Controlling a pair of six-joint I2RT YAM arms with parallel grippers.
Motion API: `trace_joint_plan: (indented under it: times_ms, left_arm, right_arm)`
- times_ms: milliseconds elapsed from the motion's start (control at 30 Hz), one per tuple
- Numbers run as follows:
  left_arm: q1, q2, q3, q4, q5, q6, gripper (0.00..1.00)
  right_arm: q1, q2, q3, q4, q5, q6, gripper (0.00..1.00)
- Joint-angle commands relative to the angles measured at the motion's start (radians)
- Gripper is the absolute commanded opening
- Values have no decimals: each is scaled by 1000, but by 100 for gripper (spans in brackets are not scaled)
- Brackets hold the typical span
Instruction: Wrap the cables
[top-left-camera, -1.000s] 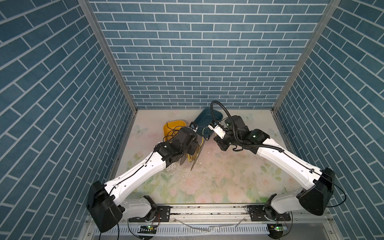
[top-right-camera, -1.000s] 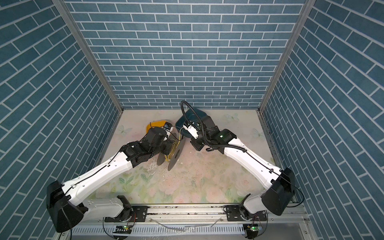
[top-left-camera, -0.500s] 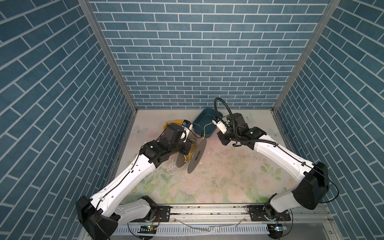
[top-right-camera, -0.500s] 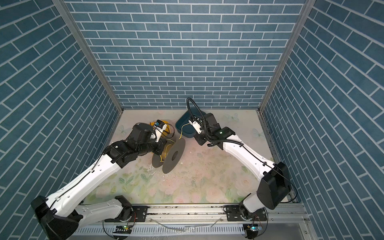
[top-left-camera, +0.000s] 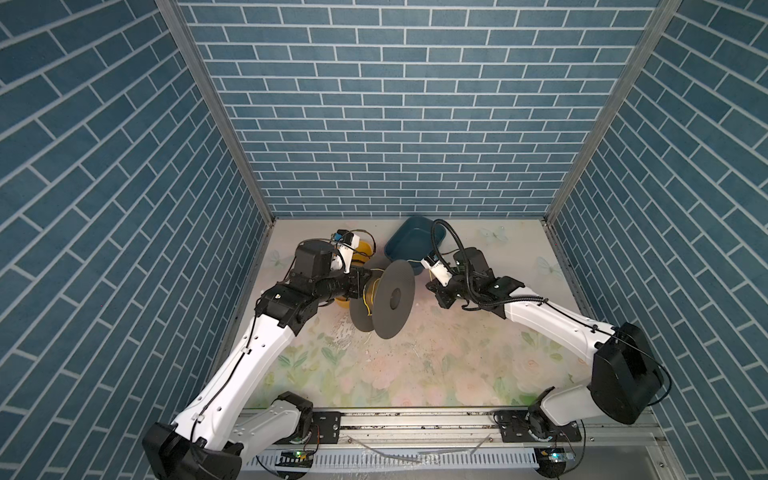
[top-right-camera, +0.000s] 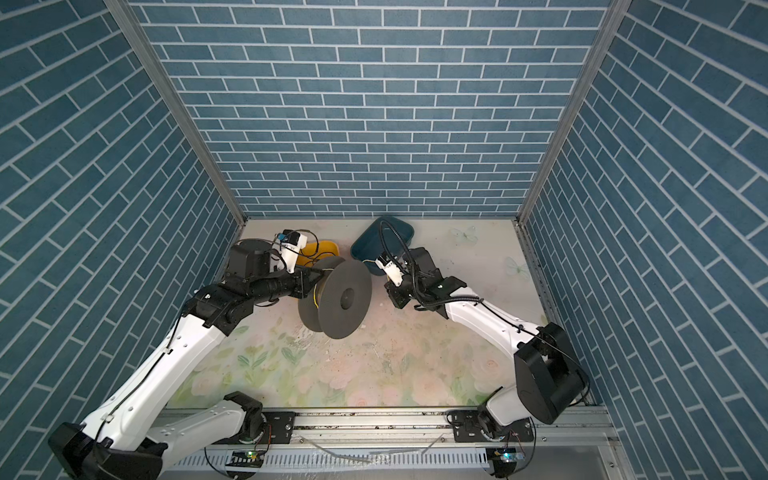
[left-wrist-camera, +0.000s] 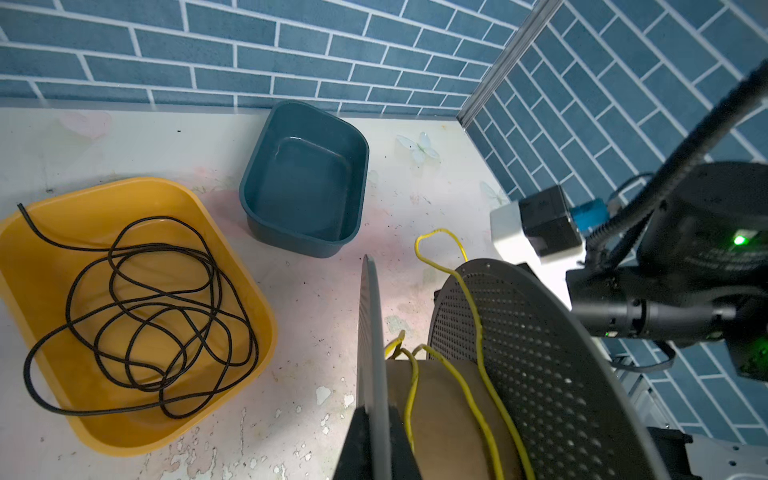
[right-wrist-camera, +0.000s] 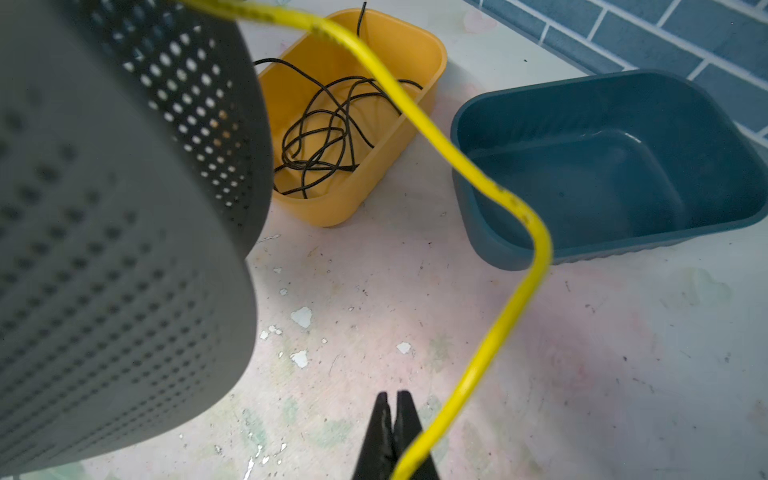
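Your left gripper (left-wrist-camera: 376, 417) is clamped on the rim of one spool (top-left-camera: 395, 297) flange, holding the spool on edge with its axis level, mid-table and toward the back. Your right gripper (right-wrist-camera: 390, 399) is just beside the other flange. Its jaws are pressed together and the cable (right-wrist-camera: 457, 166) comes out at their base, seemingly pinched there.

From that gripper the cable rises, bends over the perforated flange and drops onto the core, where a few loose yellow turns lie between the flanges.

Two bins sit behind the spool. The yellow bin (left-wrist-camera: 259, 307) is behind your left wrist, half hidden by it in both top views, and holds a tangle of black wire (left-wrist-camera: 214, 286). The blue bin (left-wrist-camera: 362, 183) is close to the back wall (top-left-camera: 395, 124), just behind your right gripper. Your right arm's hose arches over its rim.

The left elbow is near the left wall. The front half of the table (top-left-camera: 415, 365) is bare down to the rail, and so is the right rear corner.
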Motion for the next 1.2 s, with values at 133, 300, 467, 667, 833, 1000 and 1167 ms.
trace_joint_plan:
  times_ms: [133,300,467,667,833,1000,1167]
  left_arm:
    - [86,-31,-38,250,147,-177,0]
    - [121,-22,-62,358,161,-262,0]
    - [152,-19,-79,461,142,-352,0]
    - [158,-14,-137,594,41,-482,0]
    - [157,-1,-161,661,-2,-540,0]
    - [157,-13,-187,665,-91,-540,0]
    - [155,-5,-202,672,-155,-523,0]
  right_arm:
    - [-3,-67,-126,187,-116,100,0]
    - [4,-75,-181,256,-140,165,0]
    - [19,-86,-228,320,-116,227,0]
    - [80,-102,-286,433,-42,326,0]
    - [140,-85,-280,447,16,351,0]
    - [211,-43,-244,448,49,362,0]
    - [283,11,-187,409,108,342,0]
